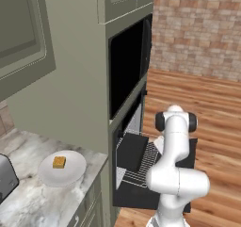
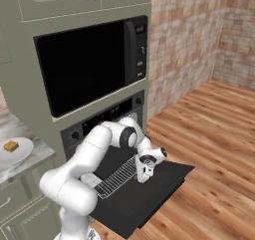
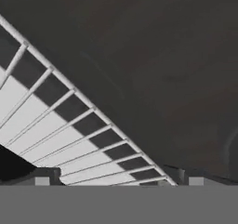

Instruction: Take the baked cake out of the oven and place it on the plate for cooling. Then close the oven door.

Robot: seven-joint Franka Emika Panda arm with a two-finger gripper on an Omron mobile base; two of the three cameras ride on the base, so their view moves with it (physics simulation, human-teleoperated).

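The baked cake, a small golden-brown cube, lies on the white plate on the marble counter left of the oven. The oven has its door folded down flat, and the wire rack is pulled out over it. My gripper points down just above the rack's front edge and the door's inner face. Its jaws are open with nothing between them.
A silver toaster stands on the counter at the far left. The large black microwave cavity sits above the oven. Wooden floor spreads to the right, with brick walls behind.
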